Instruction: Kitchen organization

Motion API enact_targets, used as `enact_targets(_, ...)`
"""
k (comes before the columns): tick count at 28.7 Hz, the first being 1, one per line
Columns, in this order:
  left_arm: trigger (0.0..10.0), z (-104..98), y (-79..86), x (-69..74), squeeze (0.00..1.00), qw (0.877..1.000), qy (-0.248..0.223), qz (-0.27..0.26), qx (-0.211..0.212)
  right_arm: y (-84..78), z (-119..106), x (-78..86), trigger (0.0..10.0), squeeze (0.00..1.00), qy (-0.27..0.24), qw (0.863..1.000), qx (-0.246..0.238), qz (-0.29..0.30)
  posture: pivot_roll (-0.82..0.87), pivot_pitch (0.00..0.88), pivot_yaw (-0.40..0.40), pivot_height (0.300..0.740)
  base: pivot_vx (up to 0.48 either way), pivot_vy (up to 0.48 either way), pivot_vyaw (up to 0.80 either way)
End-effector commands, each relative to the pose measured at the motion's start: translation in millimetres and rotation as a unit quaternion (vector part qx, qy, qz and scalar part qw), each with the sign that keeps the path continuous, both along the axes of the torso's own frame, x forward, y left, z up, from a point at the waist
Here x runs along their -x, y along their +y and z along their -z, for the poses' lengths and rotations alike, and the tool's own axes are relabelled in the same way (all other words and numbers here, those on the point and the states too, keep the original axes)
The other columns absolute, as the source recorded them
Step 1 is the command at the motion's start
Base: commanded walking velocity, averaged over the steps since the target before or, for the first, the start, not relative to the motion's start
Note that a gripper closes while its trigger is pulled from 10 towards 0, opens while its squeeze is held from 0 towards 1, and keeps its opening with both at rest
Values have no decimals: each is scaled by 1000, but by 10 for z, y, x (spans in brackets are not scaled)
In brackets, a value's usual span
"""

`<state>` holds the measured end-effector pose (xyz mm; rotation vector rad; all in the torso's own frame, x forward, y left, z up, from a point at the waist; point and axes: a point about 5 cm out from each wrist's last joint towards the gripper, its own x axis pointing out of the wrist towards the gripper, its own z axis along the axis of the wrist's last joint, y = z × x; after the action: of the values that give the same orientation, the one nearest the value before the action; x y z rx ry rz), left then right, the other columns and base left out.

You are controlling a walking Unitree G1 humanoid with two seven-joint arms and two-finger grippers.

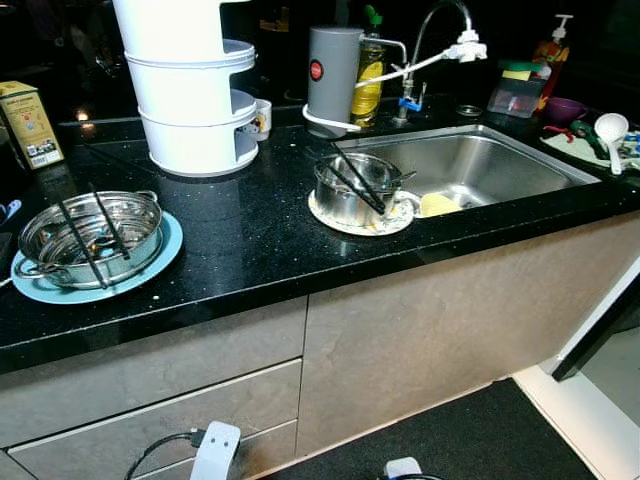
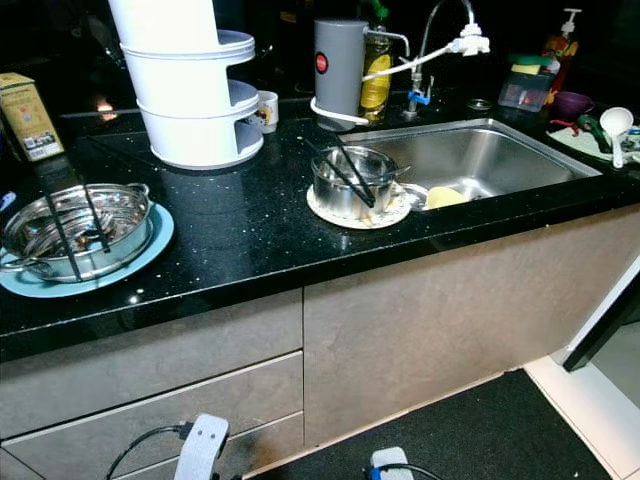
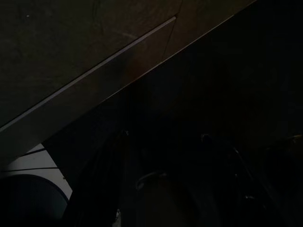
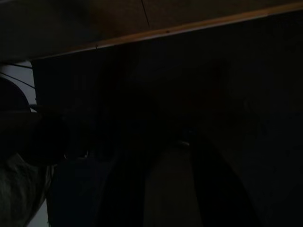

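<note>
Two steel pots sat on the black surface — one pot on a blue plate at the left, one smaller pot on a white plate beside the sink. Each pot carried two black chopsticks across its rim, slanting away from the robot. Both arms hung idle in the dark — left pincer and right pincer: whether apart or together, cannot tell.

Black countertop with blue plate, white plate, white tiered rack.

Both arms hang idle in deep shade. The wrist views are too dark to read either gripper's fingers.
</note>
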<state>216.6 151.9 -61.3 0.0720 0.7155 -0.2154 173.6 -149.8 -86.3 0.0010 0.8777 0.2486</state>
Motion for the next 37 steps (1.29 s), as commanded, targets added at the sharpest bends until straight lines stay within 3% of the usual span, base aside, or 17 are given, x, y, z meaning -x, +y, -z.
enact_targets(1,10000,22,10,43,0,1000,3,-5,-1,-4,25,50,10000,0,9,1000,7,-9,-30,63,-44,740,0,0,0)
enact_targets(34,10000,19,-30,45,0,1000,-3,-2,-2,-12,25,47,10000,0,14,1000,1,-3,-21,72,-71,740,0,0,0)
enact_targets(37,10000,-6,-53,45,0,1000,-22,0,8,-57,17,46,10000,0,6,1000,12,-16,-15,56,-80,740,0,0,0)
